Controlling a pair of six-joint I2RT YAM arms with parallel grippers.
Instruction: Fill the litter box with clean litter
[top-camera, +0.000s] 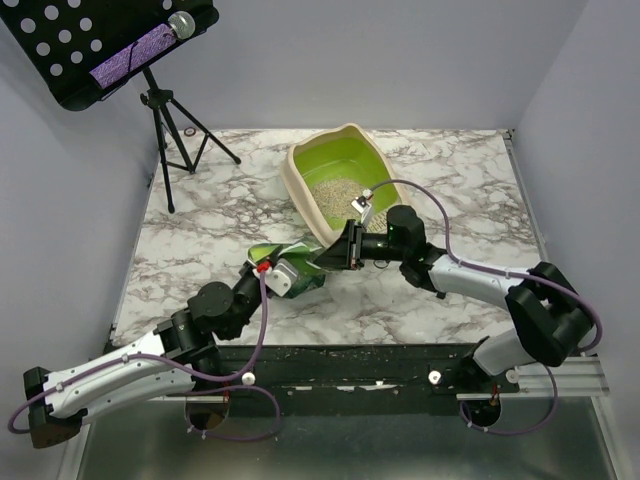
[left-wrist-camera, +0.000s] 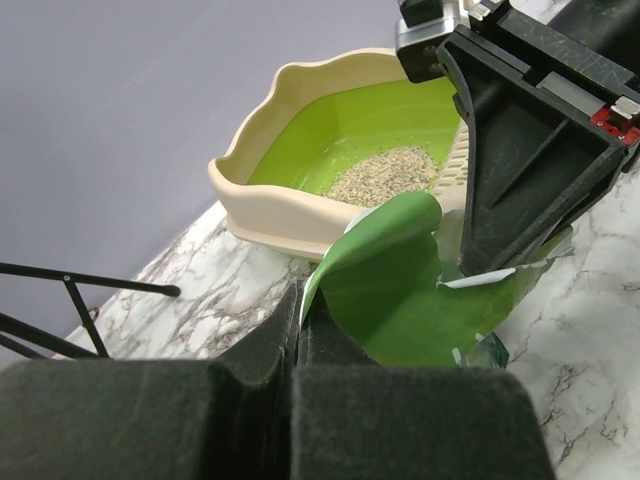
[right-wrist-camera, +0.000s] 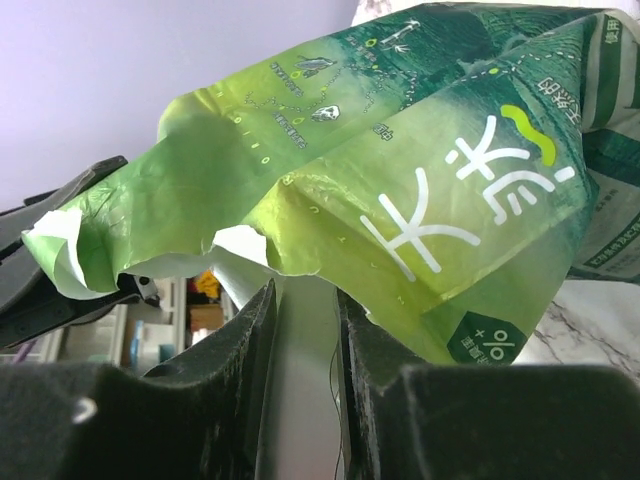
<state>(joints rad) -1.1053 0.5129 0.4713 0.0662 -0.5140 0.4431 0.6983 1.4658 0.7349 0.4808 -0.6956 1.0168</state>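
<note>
The litter box (top-camera: 296, 186) sits on the table (top-camera: 200, 240), toward the far side and about midway across; the clean litter (top-camera: 334, 189) lies in a patch inside it, toward its near right end; the bag (top-camera: 296, 270) hangs just before the box's near corner, above the table; the left gripper (top-camera: 283, 274) pinches the bag's near left side and the right gripper (top-camera: 330, 256) its right edge; a stand (top-camera: 165, 120) rests on the table's far left corner, well apart from the box.
</note>
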